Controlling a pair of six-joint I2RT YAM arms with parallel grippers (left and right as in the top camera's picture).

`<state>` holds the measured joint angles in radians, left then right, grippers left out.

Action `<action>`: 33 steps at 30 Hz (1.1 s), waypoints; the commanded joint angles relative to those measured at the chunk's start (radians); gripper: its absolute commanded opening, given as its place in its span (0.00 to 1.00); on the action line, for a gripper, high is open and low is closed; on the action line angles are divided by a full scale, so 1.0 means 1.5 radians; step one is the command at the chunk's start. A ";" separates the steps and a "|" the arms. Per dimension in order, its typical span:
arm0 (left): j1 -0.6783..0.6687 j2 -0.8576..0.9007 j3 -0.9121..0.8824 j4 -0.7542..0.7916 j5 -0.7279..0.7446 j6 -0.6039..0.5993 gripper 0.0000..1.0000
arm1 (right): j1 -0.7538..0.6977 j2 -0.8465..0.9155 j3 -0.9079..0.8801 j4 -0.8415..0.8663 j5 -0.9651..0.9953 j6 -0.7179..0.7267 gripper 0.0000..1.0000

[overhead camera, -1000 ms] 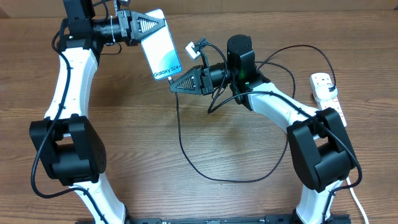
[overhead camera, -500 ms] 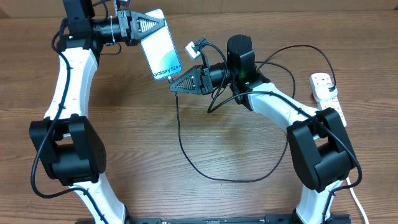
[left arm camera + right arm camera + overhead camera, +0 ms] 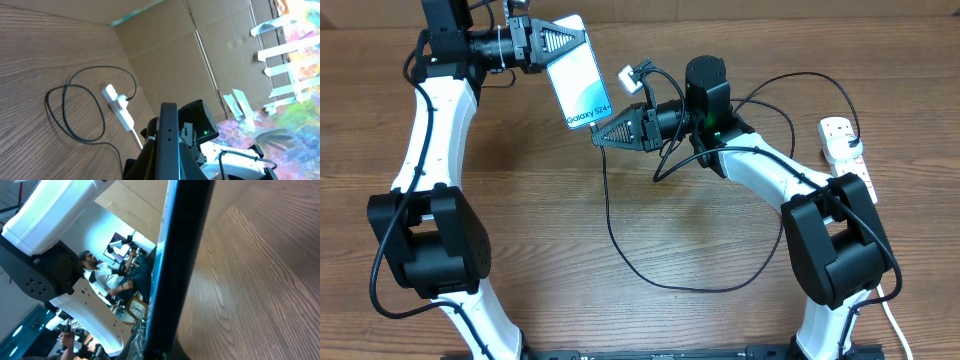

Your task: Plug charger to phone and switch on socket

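The phone [image 3: 578, 80] is lifted off the table at the back, its lit screen facing up, and my left gripper [image 3: 580, 37] is shut on its top end. My right gripper [image 3: 601, 138] sits at the phone's bottom edge, shut on the tip end of the charger [image 3: 612, 225]. The tip itself shows just beyond the fingers. From there the black cable loops over the table to the socket [image 3: 842, 143] at the right edge. In the left wrist view the phone's dark edge [image 3: 168, 142] runs up between my fingers. In the right wrist view that edge is a dark bar [image 3: 181, 255].
The socket's white cord [image 3: 890, 312] runs down the right side toward the front. In the left wrist view the socket [image 3: 119, 102] and cable loops [image 3: 75, 117] lie near a cardboard wall [image 3: 170, 55]. Both arm bases stand at the front corners.
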<state>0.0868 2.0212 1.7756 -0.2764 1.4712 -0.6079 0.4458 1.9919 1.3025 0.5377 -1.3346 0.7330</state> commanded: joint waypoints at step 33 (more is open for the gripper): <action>0.003 -0.022 0.015 0.003 0.067 0.007 0.04 | -0.002 -0.001 0.009 0.052 0.069 0.053 0.07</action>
<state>0.0940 2.0212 1.7775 -0.2687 1.4929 -0.6029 0.4538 1.9923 1.3014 0.5987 -1.3037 0.8112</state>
